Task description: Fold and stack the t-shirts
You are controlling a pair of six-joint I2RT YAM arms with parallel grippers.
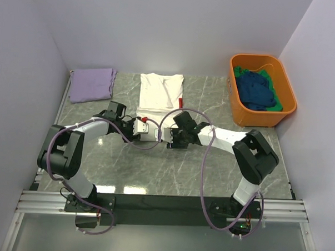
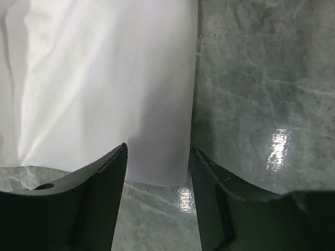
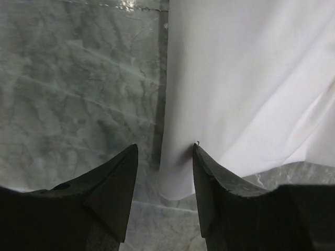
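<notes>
Left gripper (image 2: 159, 149) has its jaws parted about halfway with nothing between them. A corner of the white t-shirt (image 1: 160, 92) lies flat on the table just ahead of the gap. The right gripper (image 3: 165, 146) matches it: jaws apart, empty, with the shirt's other near corner and long edge running away from its tips.

The step in hand looks like taking the near hem to fold it toward the far end. To do it well, each gripper should come down squarely over its own corner and pinch every layer there, not just the top one. Both should then lift together and level, so the narrow strip stays straight and does not twist. The cloth shows soft creases, so a little outward tension would help.

From above, both arms reach in from their bases with elbows out to the sides. The forearms angle toward the centre and the wrists sit close together at the shirt's near edge.

The white shirt lies lengthwise, already narrowed, in the middle of the table (image 1: 154, 169), with a sliver of red (image 1: 181, 101) on its right edge. A folded lavender shirt (image 1: 91, 84) lies well apart at far left. Dark blue (image 1: 255, 90) and green (image 1: 277, 107) shirts are in the orange tub (image 1: 265, 57) at far right.
</notes>
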